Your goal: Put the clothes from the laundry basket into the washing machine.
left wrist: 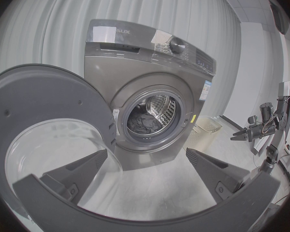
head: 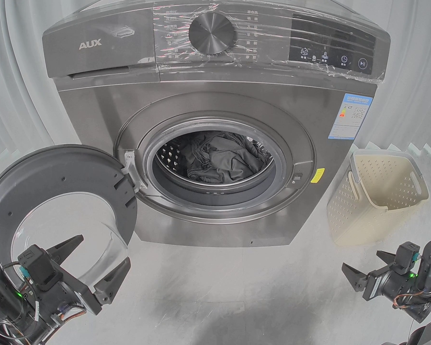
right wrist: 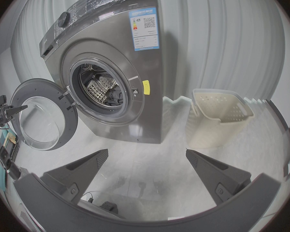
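One grey front-loading washing machine stands with its single round glass-windowed door swung fully open to the left of the machine. One heap of dark grey clothes is seen lying in the bottom of the machine's drum. One cream perforated plastic laundry basket is set on the floor just beside the machine's right side. Two grippers are counted, each with two dark fingers. The left gripper is held low in front of the machine's open door with its fingers spread wide and nothing between them. The right gripper is held low, in front of the basket and to the right of the machine, and its fingers are likewise parted and grip nothing. From the head view, the machine's round dial and film-wrapped control panel are shown from the front. From the left wrist view, the shiny perforated drum wall behind the clothes is revealed, and the right gripper is shown farther off. From the right wrist view, the basket's inner walls and slotted handles are shown from above, and the machine's blue label and yellow sticker are seen at an angle.
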